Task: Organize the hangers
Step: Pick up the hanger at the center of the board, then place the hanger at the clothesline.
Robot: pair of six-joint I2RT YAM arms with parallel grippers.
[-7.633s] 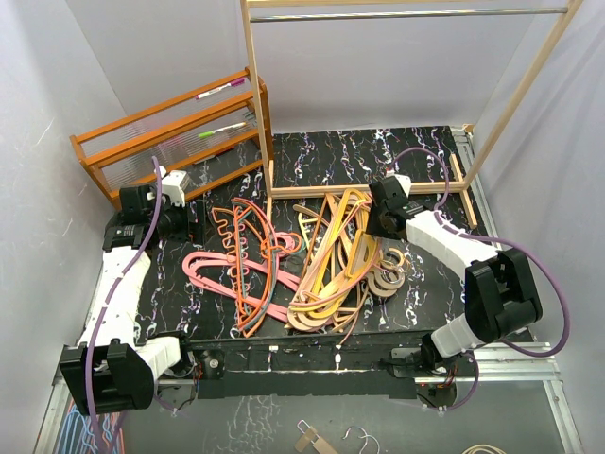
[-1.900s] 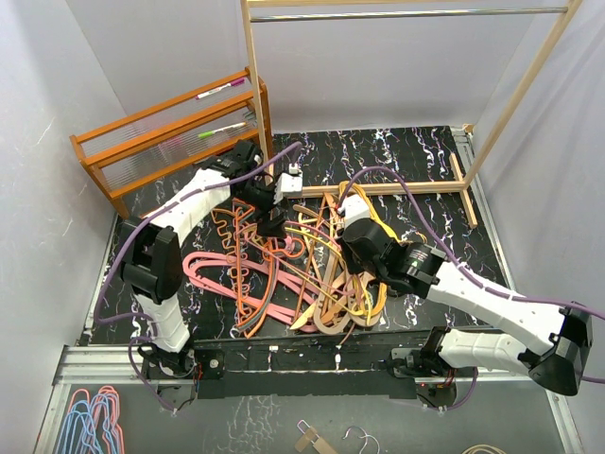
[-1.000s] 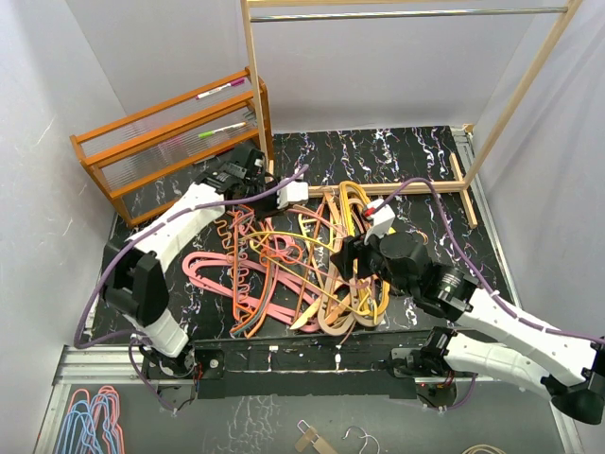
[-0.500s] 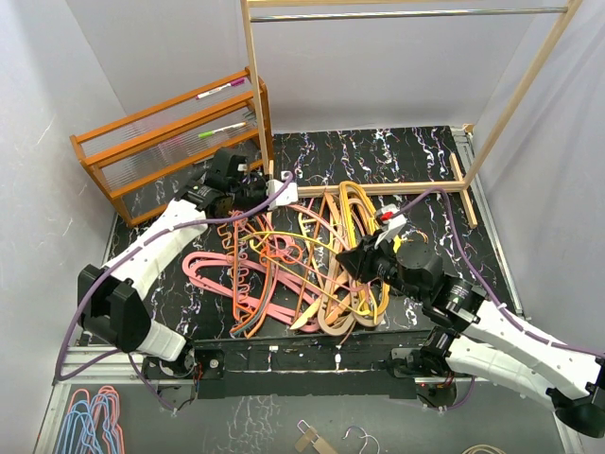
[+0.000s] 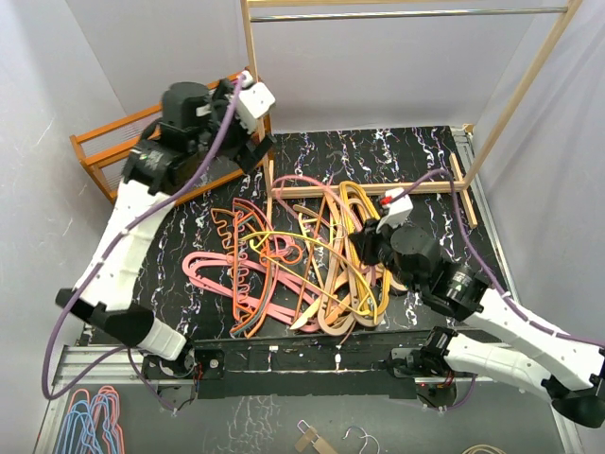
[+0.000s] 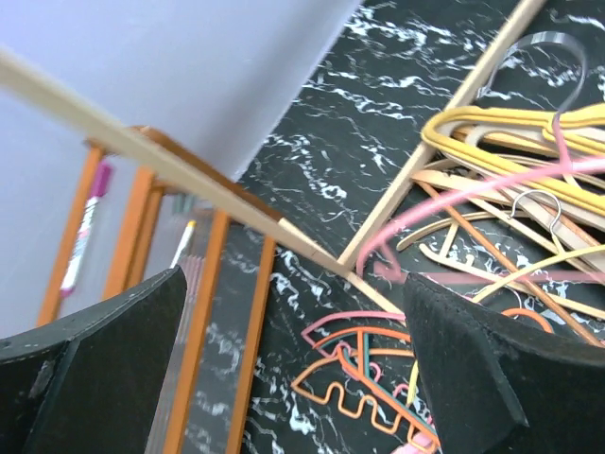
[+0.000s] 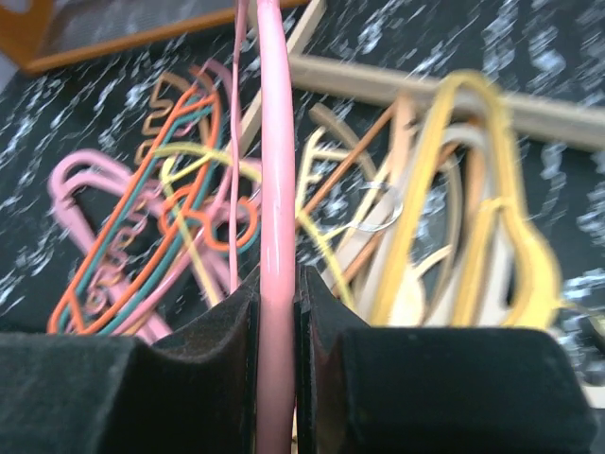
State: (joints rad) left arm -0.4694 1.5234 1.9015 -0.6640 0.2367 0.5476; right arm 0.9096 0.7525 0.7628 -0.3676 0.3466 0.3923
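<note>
The right jaws are closed tight on a pink hanger [image 7: 274, 142], which arches over the tangled hangers [image 5: 312, 274] on the desk [image 5: 406, 151]. The left jaws stand wide open and empty. The right arm should lift slowly, so nothing gets dragged along.

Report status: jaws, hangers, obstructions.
Left jaws open, empty, high by the rack. Right jaws shut on a pink hanger. Other hangers heaped on the table, crossing the held one.

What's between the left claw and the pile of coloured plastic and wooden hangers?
The tall pale wooden frame: in the left wrist view its post crosses before the open left claw, with the hangers beyond.
</note>
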